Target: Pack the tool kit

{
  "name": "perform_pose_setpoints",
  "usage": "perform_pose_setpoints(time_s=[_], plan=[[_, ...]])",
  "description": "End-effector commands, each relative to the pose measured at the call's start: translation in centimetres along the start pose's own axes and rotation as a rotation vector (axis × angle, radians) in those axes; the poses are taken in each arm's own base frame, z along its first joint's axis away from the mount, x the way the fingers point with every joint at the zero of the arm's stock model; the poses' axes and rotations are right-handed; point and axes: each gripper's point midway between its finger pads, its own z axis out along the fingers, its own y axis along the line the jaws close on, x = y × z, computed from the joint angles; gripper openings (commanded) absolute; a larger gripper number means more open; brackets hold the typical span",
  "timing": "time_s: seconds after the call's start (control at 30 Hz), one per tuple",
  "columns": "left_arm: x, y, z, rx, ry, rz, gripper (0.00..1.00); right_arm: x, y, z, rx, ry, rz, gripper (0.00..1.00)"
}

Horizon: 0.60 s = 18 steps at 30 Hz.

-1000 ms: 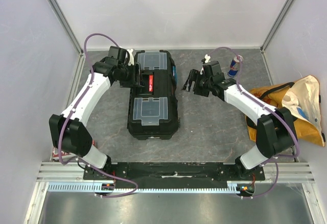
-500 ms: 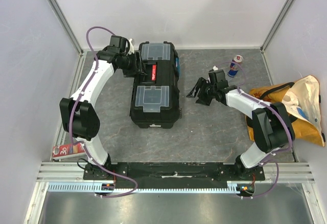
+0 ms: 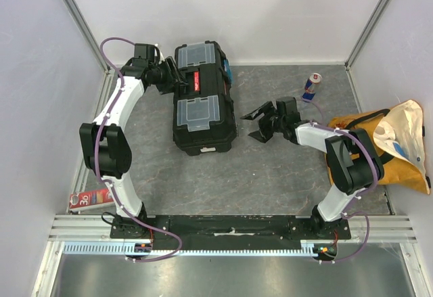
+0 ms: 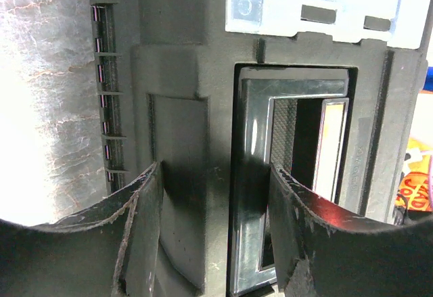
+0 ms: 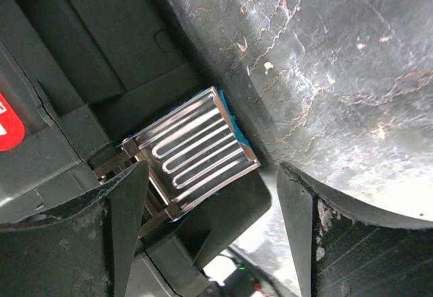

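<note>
The black toolbox (image 3: pixel 203 101) lies closed and skewed at the back left, with two clear-lidded compartments and a red handle label (image 3: pixel 198 80). My left gripper (image 3: pixel 179 80) sits on its lid at the handle. In the left wrist view the gripper (image 4: pixel 216 202) has its jaws closed around the handle's side bar (image 4: pixel 252 175) and the lid ridge beside it. My right gripper (image 3: pixel 256 124) is open and empty just right of the box. In the right wrist view the gripper (image 5: pixel 213 195) faces a ribbed metal latch (image 5: pixel 189 151) with a blue edge. No hand tools show.
A blue-silver drink can (image 3: pixel 312 86) stands at the back right. A yellow-orange fabric bag (image 3: pixel 382 138) lies at the right wall. A red packet (image 3: pixel 88 199) lies inside the left rail. White walls enclose the grey mat (image 3: pixel 270 175).
My left gripper has moved toward the back left, and the toolbox has slid and turned with it. My right gripper has moved down a little, beside the box.
</note>
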Motion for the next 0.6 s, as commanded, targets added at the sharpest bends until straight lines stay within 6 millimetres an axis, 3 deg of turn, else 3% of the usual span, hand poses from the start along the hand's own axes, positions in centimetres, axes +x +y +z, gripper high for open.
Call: perform_pose_setpoints(time_s=[0.0, 0.23, 0.57], plan=[[-1.4, 1.8, 2.0, -0.04, -0.045, -0.182, 0.11, -0.3, 3.3, -0.6, -0.139, 0.005, 0.243, 0.84], [-1.4, 1.3, 1.4, -0.007, -0.039, -0.103, 0.32, 0.1, 3.4, -1.0, -0.244, 0.041, 0.486, 0.86], [-1.0, -0.7, 1.7, 0.063, -0.009, 0.008, 0.51, 2.1, 5.4, -1.0, -0.295, 0.113, 0.602, 0.88]])
